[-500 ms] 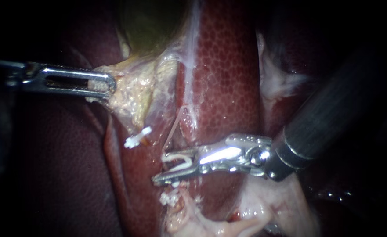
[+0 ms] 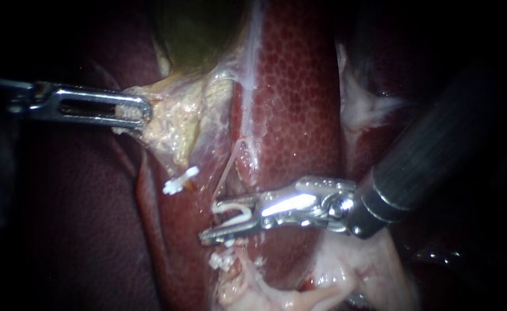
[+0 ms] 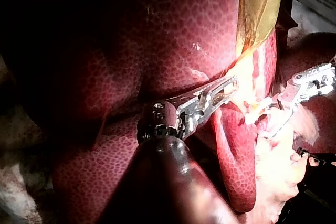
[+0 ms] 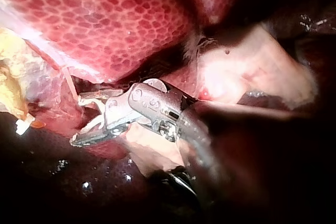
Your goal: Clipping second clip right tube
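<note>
Right tube (image 2: 228, 171), a thin pale strand, runs down the broad, dark-red mottled liver (image 2: 299, 86) from the olive-green gallbladder (image 2: 195, 29) above. Well to the tube's side, the left instrument (image 2: 144, 115), with slotted steel jaws, is clenched on pale yellow fatty tissue (image 2: 178, 121) at the gallbladder's neck and stretches it away from the tube. At the tube's lower end the right instrument (image 2: 209, 220), on a thick black shaft, has its jaws standing apart while gripping an open white curved clip (image 2: 239, 213) seated between them. I cannot tell whether the tube lies fully inside that clip's mouth. Just past the jaws along the tube's line sits a small closed white clip (image 2: 221, 260). A second small white clip (image 2: 181, 179) lies beside the tube, toward the left instrument.

To do this step well, I judge that the left pull should be kept steady. The tube should be brought deep into the open clip, with both jaw tips showing beyond it. A gap should be left from the closed clip, and the squeeze should go square across the tube without catching liver.
</note>
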You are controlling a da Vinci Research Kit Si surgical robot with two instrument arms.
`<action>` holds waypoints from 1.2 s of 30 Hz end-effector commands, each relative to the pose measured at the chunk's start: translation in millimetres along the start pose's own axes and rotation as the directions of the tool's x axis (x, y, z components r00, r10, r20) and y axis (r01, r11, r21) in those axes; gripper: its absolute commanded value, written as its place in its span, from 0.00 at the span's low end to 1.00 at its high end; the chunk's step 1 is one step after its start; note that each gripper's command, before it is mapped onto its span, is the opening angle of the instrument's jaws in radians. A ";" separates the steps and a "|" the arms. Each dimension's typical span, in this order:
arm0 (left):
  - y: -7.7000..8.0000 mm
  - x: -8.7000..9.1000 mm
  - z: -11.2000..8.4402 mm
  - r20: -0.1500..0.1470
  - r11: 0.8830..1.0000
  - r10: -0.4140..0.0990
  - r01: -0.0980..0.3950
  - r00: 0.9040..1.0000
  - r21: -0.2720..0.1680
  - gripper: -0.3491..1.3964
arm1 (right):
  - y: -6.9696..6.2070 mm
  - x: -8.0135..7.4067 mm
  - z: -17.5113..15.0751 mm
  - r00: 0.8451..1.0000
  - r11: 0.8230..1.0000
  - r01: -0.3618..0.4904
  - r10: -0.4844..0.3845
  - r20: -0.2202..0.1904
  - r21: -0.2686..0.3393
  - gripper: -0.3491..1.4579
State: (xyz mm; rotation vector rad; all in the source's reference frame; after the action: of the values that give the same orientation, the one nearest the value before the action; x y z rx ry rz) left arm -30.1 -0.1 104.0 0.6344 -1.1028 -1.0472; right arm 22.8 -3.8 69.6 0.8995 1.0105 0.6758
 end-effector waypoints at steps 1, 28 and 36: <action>0.0 0.0 0.0 0.000 1.000 0.000 0.000 1.000 0.000 0.00 | -0.1 0.0 -0.1 1.000 1.000 0.000 0.000 0.000 0.001 0.48; 0.1 0.1 -0.3 -0.001 1.000 0.001 -0.001 1.000 0.002 0.00 | -0.7 0.1 -11.1 1.000 1.000 -0.016 0.016 0.000 0.008 0.48; 0.1 0.1 -0.4 -0.001 1.000 0.001 -0.001 1.000 0.002 0.00 | 0.4 -0.6 -10.6 1.000 1.000 -0.012 0.012 -0.001 0.002 0.48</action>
State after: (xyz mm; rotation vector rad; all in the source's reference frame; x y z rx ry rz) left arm -29.7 -0.1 104.1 0.6361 -1.1027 -1.0452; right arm 12.9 -0.8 67.7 0.9073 1.0088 0.6846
